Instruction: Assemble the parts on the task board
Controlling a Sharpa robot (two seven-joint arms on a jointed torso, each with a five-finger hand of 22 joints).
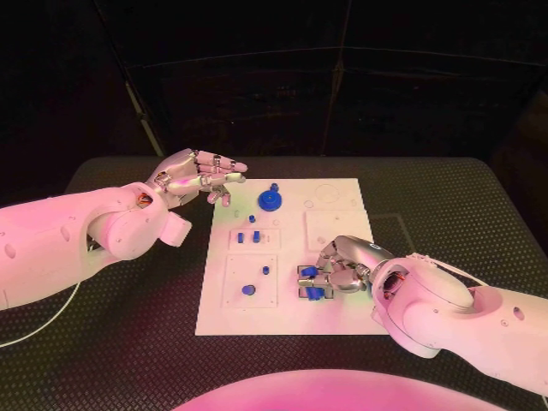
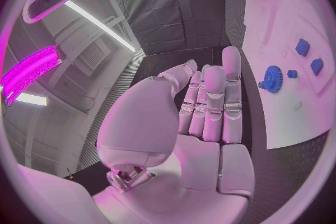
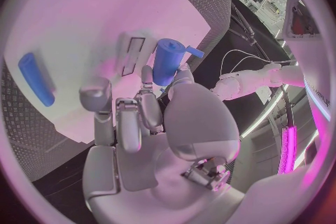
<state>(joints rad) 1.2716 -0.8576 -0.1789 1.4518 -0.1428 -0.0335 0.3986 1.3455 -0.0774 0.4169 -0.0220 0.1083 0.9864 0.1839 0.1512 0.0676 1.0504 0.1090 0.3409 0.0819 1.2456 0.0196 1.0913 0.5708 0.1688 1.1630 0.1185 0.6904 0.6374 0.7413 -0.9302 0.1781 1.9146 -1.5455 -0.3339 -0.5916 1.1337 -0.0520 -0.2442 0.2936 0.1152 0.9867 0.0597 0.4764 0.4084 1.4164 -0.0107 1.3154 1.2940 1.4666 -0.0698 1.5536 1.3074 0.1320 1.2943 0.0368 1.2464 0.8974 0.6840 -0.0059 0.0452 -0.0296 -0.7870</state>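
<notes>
Task board (image 1: 336, 317) lies mid-table, with a blue gear (image 1: 271, 200) near its far edge. Right hand (image 1: 340, 270) hovers over the board's near right part; the right wrist view shows its fingers pinching a blue cylindrical part (image 3: 167, 61). Left hand (image 1: 200, 176) hovers just off the board's far left corner, fingers together, holding nothing.

Smooth white arms (image 1: 52, 244), silver jointed fingers (image 1: 218, 175), thin white cable (image 1: 33, 330)
</notes>
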